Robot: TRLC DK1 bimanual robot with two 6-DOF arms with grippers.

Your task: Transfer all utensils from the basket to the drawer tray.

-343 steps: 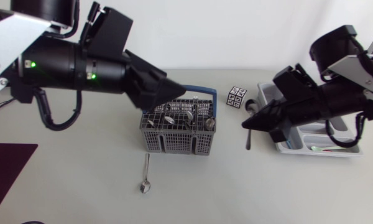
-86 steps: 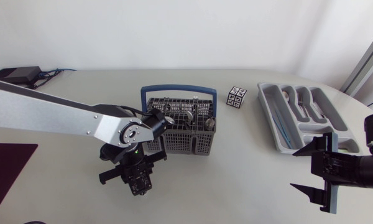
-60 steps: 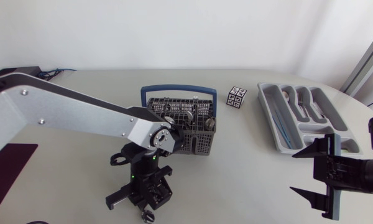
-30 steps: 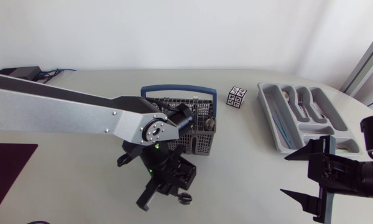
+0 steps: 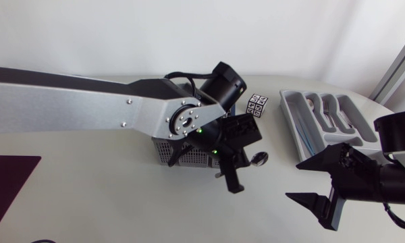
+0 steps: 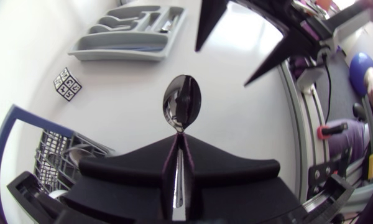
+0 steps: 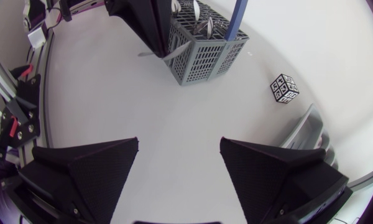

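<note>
In the left wrist view, the left hand (image 6: 179, 140) was closed tight on the handle of a polished steel spoon (image 6: 181, 109). The bowl stuck out past the fingertips, above the pale counter (image 6: 137, 106). The grey mesh basket with a blue handle (image 6: 62, 155) sat just beside the hand, and the grey plastic drawer tray (image 6: 121, 53) lay well ahead.

From the head view, the spoon (image 5: 260, 159) hung between basket and tray, with a small black-and-white patterned cube (image 5: 258, 105) nearby.

In the right wrist view, the right hand (image 7: 179, 168) stood wide open and held nothing, and more utensils (image 7: 202, 25) showed in the basket.

The spoon looked light, stiff and slippery. A firm pinch at mid-handle seemed the safest hold, since a grip at the very end could let it swivel.
</note>
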